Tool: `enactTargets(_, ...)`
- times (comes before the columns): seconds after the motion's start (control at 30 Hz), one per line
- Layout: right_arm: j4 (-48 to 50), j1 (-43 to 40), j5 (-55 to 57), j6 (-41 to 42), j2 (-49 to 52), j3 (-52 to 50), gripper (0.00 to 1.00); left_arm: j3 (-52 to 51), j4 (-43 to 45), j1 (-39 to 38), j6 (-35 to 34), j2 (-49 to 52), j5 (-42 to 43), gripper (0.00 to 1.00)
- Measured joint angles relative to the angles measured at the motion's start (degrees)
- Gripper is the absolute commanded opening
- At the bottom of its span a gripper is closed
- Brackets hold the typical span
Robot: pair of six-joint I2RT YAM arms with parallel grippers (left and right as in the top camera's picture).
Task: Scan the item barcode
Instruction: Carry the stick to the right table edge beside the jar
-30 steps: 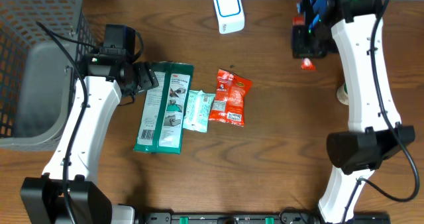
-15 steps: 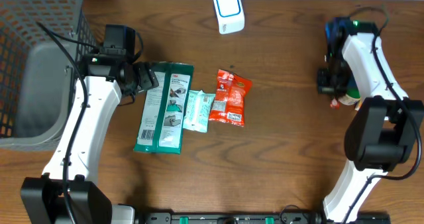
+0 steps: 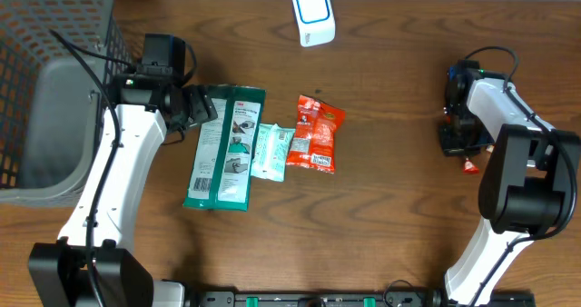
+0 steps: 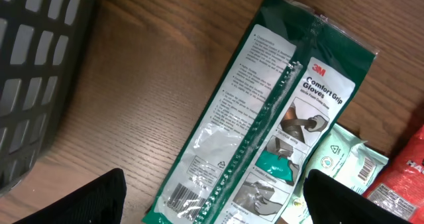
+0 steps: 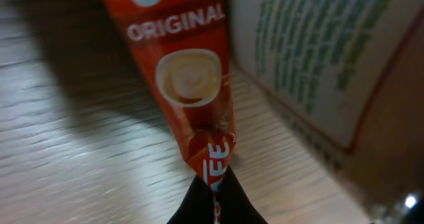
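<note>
A red coffee sachet (image 5: 192,85), printed "ORIGINAL" with a cup picture, hangs low over the wood, and my right gripper (image 5: 215,184) is shut on its end. From overhead, the right gripper (image 3: 461,142) sits at the table's right side, with a bit of the red sachet (image 3: 470,167) poking out below it. The white and blue scanner (image 3: 313,14) stands at the back centre, far from it. My left gripper (image 4: 212,207) is open above a green glove pack (image 4: 265,131), whose barcode (image 4: 182,197) faces up between the fingers. Overhead, the left gripper (image 3: 195,107) is at that green pack's (image 3: 225,148) upper left edge.
A grey plastic basket (image 3: 45,89) fills the left side. A pale green wipes packet (image 3: 270,150) and a red snack packet (image 3: 315,133) lie beside the green pack. A round tub with green print (image 5: 318,58) stands close to the right of the sachet.
My right arm has swung from the back of the table down to the right side, carrying the sachet. The left arm has not moved.
</note>
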Motion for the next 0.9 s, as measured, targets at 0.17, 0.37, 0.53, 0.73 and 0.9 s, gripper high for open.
enactTargets(0.17,4.94,-0.37,2.91,-4.70,0.00,-0.33,0.01,0.00,0.02,0.00,0.02,0.00,0.00,0.86)
enactTargets(0.37,9.92,-0.37,3.87,-7.48,0.00,-0.35,0.01,0.00,0.02,0.00,0.02,0.00,-0.02,0.86)
enactTargets(0.53,11.52,-0.46,4.13,-7.21,0.00,-0.35,0.05,0.00,0.02,0.00,0.00,0.00,-0.02,0.86)
enactTargets(0.73,12.02,-2.62,4.15,-3.48,0.00,-0.35,0.14,0.00,0.02,0.00,0.00,0.00,-0.02,0.86)
enactTargets(0.9,12.02,-4.90,3.50,-0.28,0.00,-0.35,0.15,0.00,0.02,0.00,0.02,0.00,-0.02,0.86)
